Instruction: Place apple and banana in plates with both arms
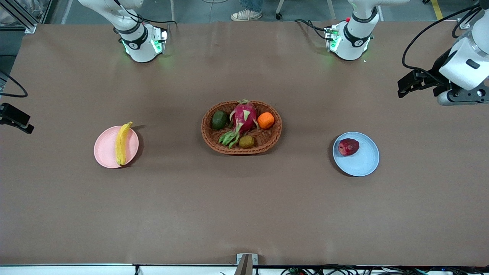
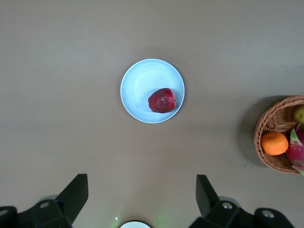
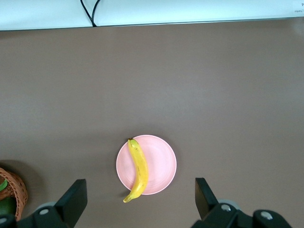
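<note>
The blue plate [image 1: 363, 162], toward the left arm's end of the table from the wicker basket [image 1: 241, 143], holds the apple [image 1: 348, 147] on its basket-side part. The pink plate [image 1: 107, 152], toward the right arm's end from the basket, carries the banana [image 1: 122, 143], whose tip overhangs the rim. The left gripper [image 2: 140, 202] hangs above the table off the basket's end, jaws spread and empty. The right gripper [image 3: 140, 202] hangs likewise, jaws spread.

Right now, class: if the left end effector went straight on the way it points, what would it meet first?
Probably bare table: the open left end effector points down beside the blue plate holding the apple, though depth is unclear.
</note>
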### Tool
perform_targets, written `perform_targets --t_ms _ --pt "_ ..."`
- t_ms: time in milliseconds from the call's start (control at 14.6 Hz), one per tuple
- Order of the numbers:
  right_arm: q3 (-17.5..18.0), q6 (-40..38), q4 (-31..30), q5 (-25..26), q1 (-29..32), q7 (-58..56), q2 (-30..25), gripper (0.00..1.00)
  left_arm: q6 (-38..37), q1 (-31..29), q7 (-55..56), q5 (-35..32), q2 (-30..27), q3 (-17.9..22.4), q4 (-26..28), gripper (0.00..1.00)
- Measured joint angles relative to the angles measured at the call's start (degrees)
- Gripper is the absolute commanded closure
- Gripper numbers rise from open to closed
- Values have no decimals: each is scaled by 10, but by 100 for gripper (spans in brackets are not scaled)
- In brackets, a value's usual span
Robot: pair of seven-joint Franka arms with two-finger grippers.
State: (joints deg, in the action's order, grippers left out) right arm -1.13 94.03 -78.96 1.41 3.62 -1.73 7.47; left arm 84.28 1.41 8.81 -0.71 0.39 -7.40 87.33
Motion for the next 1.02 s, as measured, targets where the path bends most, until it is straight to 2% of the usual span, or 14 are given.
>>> perform_targets --t_ms 410,683,1024 --pt "7 -3 -43 0 4 -1 -39 0 0 0 -6 0 -2 0 1 0" --pt "7 3 -95 0 5 -1 -74 0 0 0 -6 0 -5 0 1 0" --pt "7 5 -114 0 5 -1 -88 0 -1 0 -6 0 -12 0 2 0"
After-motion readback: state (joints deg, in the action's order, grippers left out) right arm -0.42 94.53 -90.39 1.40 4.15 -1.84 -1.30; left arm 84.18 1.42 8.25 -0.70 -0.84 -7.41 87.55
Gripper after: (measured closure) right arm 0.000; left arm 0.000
